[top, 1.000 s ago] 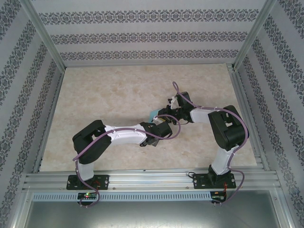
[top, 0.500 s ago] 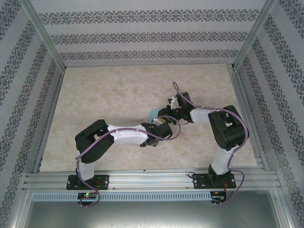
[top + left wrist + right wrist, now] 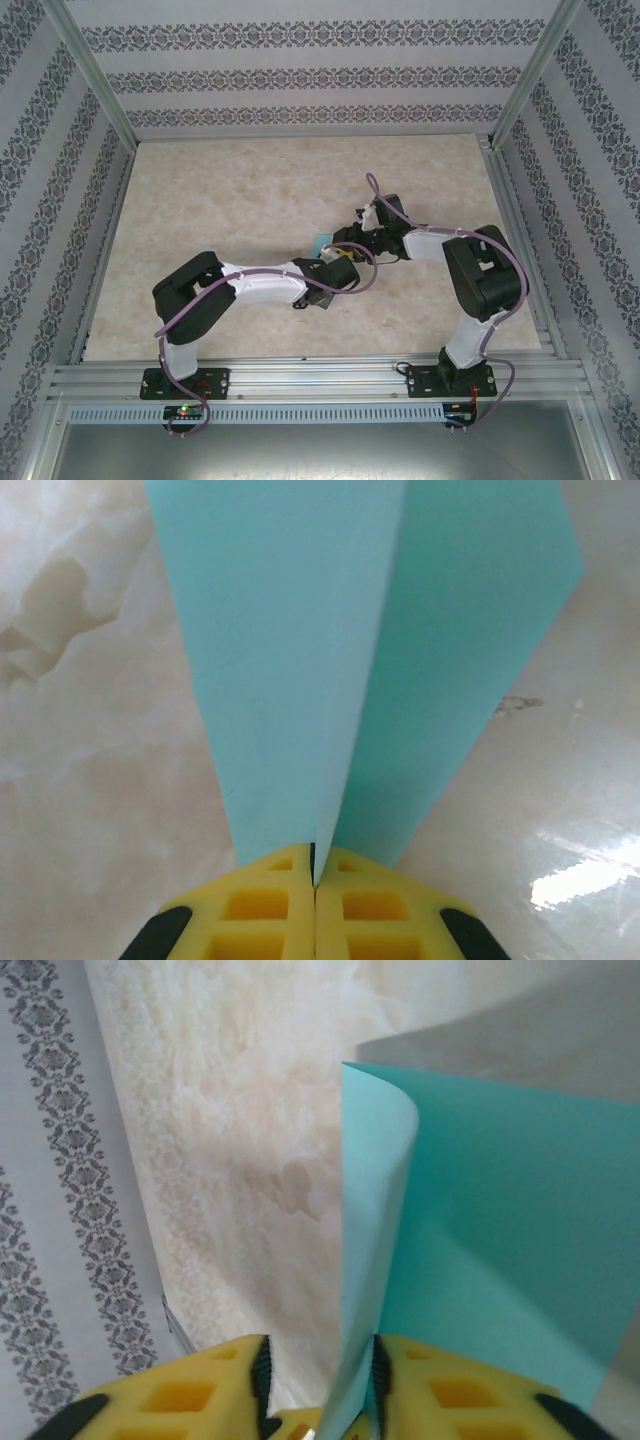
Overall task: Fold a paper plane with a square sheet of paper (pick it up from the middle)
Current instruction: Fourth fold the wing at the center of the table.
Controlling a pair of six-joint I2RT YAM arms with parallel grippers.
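**At the middle of the table, one square sheet of paper (image 3: 322, 242) sits between two tools**

Near the centre of the marbled table (image 3: 220, 200), the two arms (image 3: 260, 285) meet tip to tip, one reaching in from each side. There is a single turquoise sheet, and from above only a small corner of it shows, just beyond the point where the wrists come together.

The left tool (image 3: 314, 868) is clamped tight on the sheet. Its two yellow fingers (image 3: 260, 908) press together with no gap, and the paper comes out right at their tips. From that pinch the sheet fans away in two flaps, a paler one on the left and a deeper teal one on the right. The flaps join along one straight line that runs down into the closed tips.

The right tool (image 3: 320, 1400) stands partly parted, with two yellow fingers and a clear gap between them. The bent edge of the same sheet passes through that gap. It lies close against the right-hand finger and well clear of the left-hand one, so this tool is not squeezing the paper. Above it the sheet curls over in one rounded bend, and a broad flap spreads off to the right.

A grey shadow of the sheet falls on the table behind it. I cannot tell whether the far edge of the paper touches the surface.
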